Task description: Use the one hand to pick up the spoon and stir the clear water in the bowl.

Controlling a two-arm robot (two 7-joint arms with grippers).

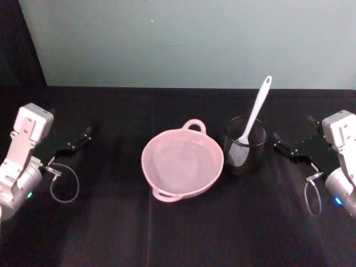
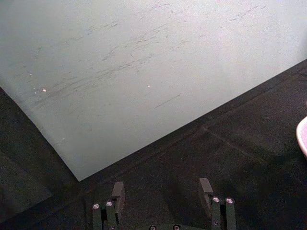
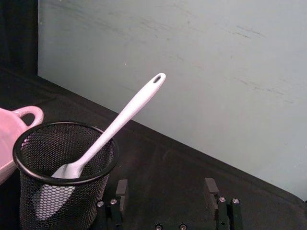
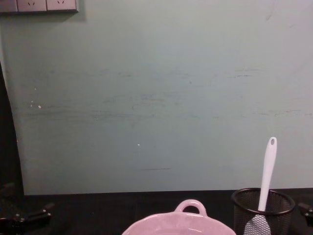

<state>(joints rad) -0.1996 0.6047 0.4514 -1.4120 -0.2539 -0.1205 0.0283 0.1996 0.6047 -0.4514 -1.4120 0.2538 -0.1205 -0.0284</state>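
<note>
The pale-pink bowl sits mid-table with its loop handle at the far rim; clear water lies faintly visible inside. The white spoon stands blade-down in a black wire-mesh cup just right of the bowl, handle leaning up and away. My right gripper rests low over the cloth to the right of the cup, open, nothing between its fingers. The right wrist view shows the spoon and cup ahead. My left gripper is parked far left, open.
Black cloth covers the table up to a pale green wall behind. The bowl's rim shows at one edge of the left wrist view. In the chest view the bowl and spoon stand before the wall. Bare cloth lies around both grippers.
</note>
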